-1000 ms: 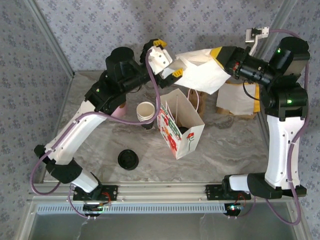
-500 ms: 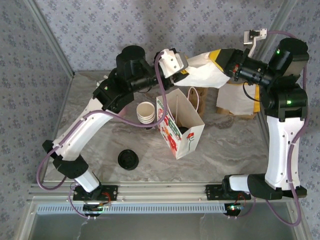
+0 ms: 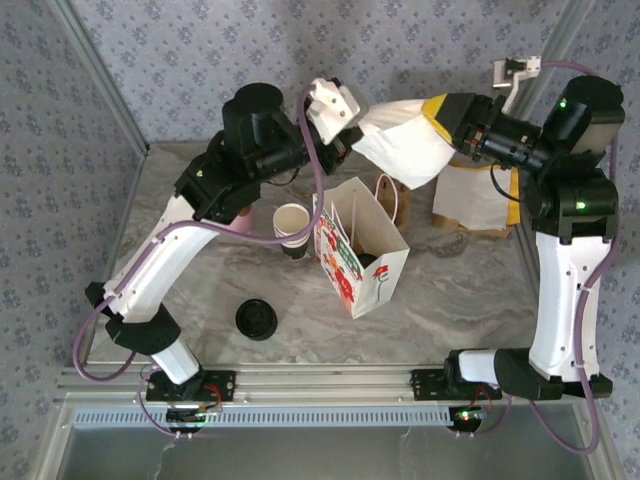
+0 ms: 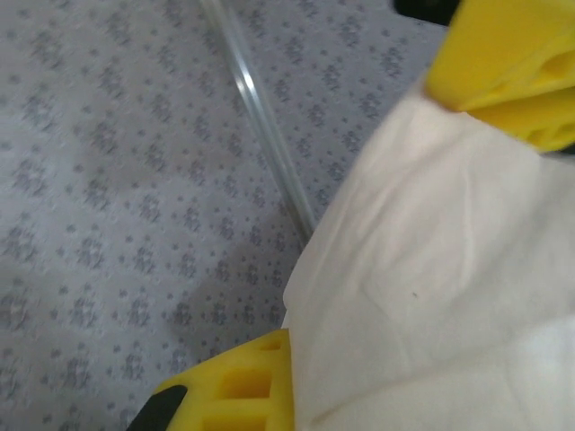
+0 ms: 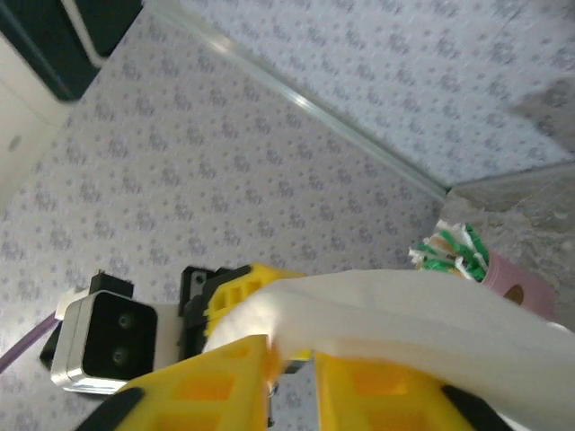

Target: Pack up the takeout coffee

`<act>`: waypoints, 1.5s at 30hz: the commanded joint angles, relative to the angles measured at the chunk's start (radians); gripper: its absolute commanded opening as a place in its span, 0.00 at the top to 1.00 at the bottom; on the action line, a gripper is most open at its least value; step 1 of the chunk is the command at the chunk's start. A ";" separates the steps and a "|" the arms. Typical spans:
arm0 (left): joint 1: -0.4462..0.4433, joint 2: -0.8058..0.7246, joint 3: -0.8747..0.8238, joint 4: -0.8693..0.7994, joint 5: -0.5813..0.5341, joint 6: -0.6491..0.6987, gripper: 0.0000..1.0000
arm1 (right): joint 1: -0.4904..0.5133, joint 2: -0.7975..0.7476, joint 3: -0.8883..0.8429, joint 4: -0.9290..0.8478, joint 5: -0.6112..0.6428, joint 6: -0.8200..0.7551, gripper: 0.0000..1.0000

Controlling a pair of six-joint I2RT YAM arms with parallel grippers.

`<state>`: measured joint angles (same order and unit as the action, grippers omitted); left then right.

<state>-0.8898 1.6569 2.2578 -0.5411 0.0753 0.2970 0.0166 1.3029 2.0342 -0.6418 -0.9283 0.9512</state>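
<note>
**Both grippers clamp a white paper above the open bag**

The left gripper (image 3: 350, 127) and the right gripper (image 3: 432, 116) are raised well above the grey marbled table (image 3: 460, 300) and face each other. Each is closed on one end of a limp, creased white paper (image 3: 405, 145) that spans the gap between them. In the left wrist view the left gripper's yellow plastic fingers (image 4: 503, 63) sit against either face of the sheet. In the right wrist view the right gripper's yellow fingers (image 5: 211, 386) are pinched nearly together with the paper's edge between them.

Below the span between the two grippers, an open white paper carrier bag printed in red and green (image 3: 385, 275) stands upright with its cord handles up. The takeout coffee (image 3: 367, 260) is low inside this bag. Only a round dark lid shows there, and the bag's sides hide the cup's cream wall.

Beneath the left gripper's wrist, just beside the carrier bag, a stack of lidless cream paper cups (image 3: 290, 222) stands upright. Farther down toward the left arm's base, well apart from the bag, a loose round black plastic lid (image 3: 256, 319) lies flat on the table.

From the right wrist, a pink cup of green-and-white straws (image 5: 503, 285) shows beyond and below the held paper. Under the right gripper's forearm, flat tan and white paper bags (image 3: 475, 200) rest at the back of the table.
</note>
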 commanded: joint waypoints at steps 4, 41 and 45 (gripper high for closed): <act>0.074 0.014 0.183 -0.298 -0.121 -0.374 1.00 | -0.069 -0.088 -0.042 -0.094 0.059 -0.362 0.50; 0.119 0.024 0.355 -0.384 0.030 -0.660 1.00 | 0.372 -0.280 -0.951 0.934 0.168 -0.844 0.00; 0.130 0.030 0.366 -0.384 0.029 -0.664 1.00 | 0.416 -0.262 -0.952 0.947 0.165 -0.844 0.00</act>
<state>-0.7708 1.6875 2.5874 -0.9649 0.0864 -0.3431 0.4080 1.0386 1.0897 0.2276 -0.7555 0.0830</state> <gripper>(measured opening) 0.049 0.998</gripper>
